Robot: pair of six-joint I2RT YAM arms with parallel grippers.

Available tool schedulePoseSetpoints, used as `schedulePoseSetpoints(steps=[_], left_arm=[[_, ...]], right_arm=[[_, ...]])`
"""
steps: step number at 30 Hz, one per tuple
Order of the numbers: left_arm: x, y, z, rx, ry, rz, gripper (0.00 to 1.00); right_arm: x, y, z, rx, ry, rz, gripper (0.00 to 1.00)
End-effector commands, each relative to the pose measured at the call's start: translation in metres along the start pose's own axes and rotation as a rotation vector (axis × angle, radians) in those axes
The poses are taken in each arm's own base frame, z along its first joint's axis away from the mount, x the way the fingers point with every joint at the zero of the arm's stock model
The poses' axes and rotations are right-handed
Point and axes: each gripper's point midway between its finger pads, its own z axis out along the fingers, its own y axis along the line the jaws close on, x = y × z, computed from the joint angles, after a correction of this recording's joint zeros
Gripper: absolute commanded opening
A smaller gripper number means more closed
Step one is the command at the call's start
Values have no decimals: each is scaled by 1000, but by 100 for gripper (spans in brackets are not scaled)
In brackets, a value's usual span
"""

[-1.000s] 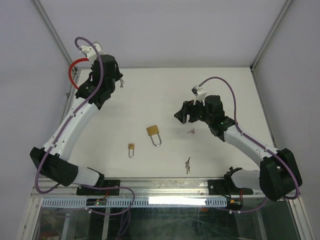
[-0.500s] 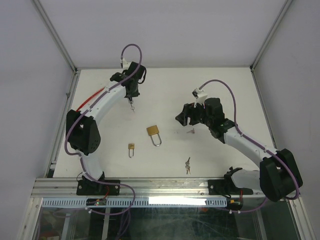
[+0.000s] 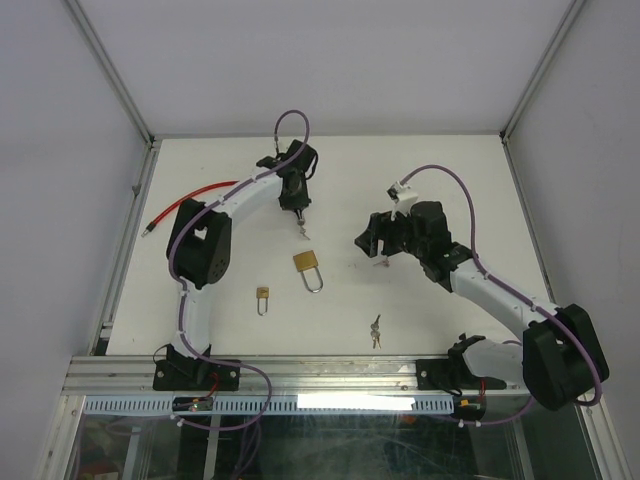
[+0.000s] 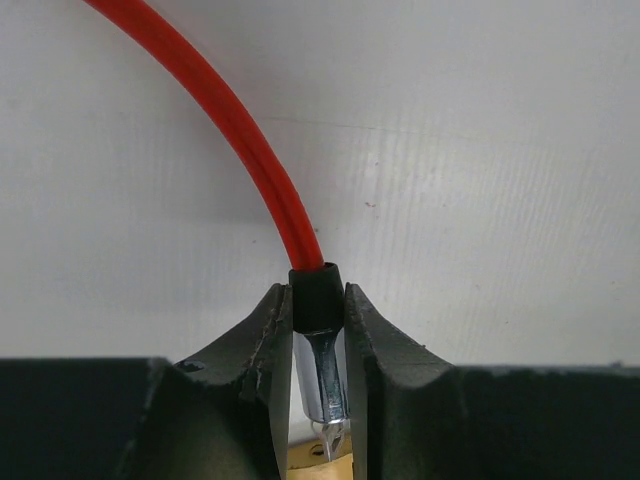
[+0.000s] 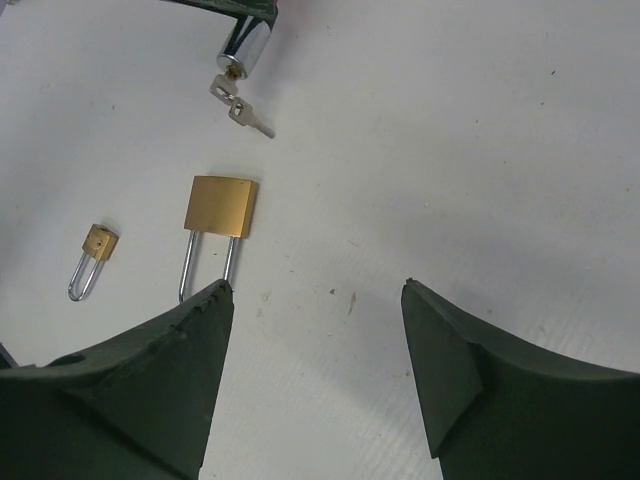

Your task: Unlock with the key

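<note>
Nearest us, a key bunch (image 3: 375, 330) lies this side of the brass padlock (image 3: 307, 265), with a small padlock (image 3: 263, 296) to its left. The right gripper (image 5: 315, 295) hovers right of it, jaws wide, holding nothing. Just beyond it, the left gripper (image 4: 317, 295) pinches the red cable lock (image 4: 240, 130) at its barrel, keys (image 5: 240, 105) dangling.

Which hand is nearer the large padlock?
Left. The left hand hovers just beyond the large padlock, gripping the red cable lock; the right hand is open, farther to its right.
</note>
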Motion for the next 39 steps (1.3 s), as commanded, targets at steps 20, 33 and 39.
schedulePoseSetpoints(steps=[20,33,39], left_arm=[[-20,-49,-79,353,-167,-193,90],[69,36,-118,292,-153,-208,99],[93,54,-128,303,-150,-228,99]], right_arm=[[15,10,-13,41,85,63,72],[74,20,-47,160,343,138,73],[106,23,-59,241,449,142,73]])
